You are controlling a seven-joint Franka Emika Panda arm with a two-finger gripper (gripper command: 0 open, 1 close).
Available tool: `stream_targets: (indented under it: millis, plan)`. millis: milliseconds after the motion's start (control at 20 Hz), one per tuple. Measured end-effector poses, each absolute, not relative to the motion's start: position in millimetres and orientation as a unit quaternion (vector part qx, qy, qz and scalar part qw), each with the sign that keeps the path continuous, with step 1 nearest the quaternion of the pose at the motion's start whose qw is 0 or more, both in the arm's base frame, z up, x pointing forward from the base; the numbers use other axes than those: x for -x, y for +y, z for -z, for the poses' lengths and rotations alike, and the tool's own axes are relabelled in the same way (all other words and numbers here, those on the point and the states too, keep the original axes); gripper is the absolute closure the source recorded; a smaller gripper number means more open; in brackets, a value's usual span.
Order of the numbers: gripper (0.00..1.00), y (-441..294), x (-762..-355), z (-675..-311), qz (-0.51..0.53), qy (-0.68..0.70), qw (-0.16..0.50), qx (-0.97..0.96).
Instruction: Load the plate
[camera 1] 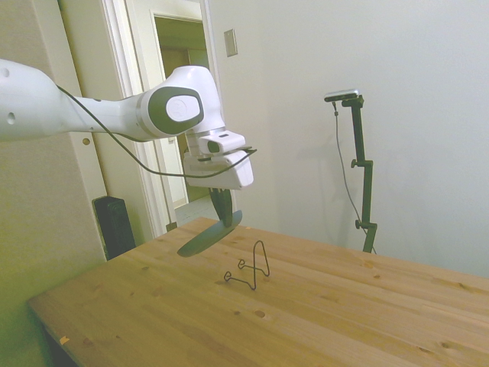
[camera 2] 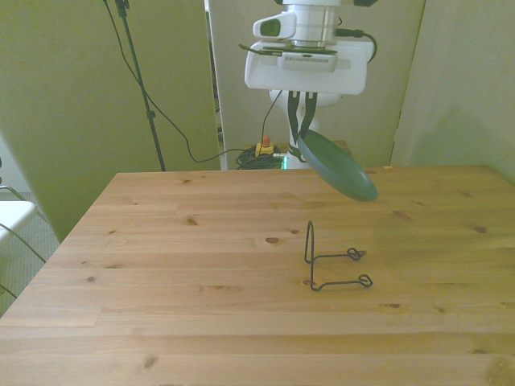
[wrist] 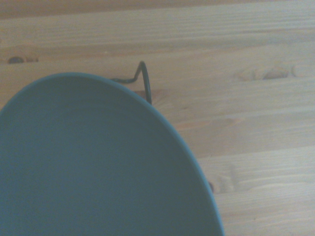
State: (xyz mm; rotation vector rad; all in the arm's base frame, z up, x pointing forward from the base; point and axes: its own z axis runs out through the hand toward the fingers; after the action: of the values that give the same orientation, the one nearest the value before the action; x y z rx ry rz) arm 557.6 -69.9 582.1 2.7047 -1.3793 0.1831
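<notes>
Wooden table [camera 2: 161,241], mid-frame: gripper [camera 2: 301,121] clamped on plate [camera 2: 338,166] rim; likely rigid, heavy, slippery, breakable; rim grip adequate.

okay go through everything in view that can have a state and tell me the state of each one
Plate: held by its rim, tilted, in the air above the table, not yet on the stand.
Gripper: shut on the plate's rim.
Wire stand: upright on the table, empty.

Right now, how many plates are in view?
1: the plate hangs tilted in the tool, above the table, short of the wire stand. None seems hidden.
</notes>
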Motion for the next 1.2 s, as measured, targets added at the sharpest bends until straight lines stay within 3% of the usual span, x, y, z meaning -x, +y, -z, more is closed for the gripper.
stream_targets:
  millis: [500, 950, 1200]
  plan:
    - [1.00, 27.2, -609.8, -586.4, -0.115, -0.437, 0.177, -0.874]
    - [1.00, 9.9, -636.8, -562.6, -0.146, -0.418, 0.279, -0.852]
    - [1.00, 6.3, -648.4, -539.9, -0.151, -0.406, 0.295, -0.852]
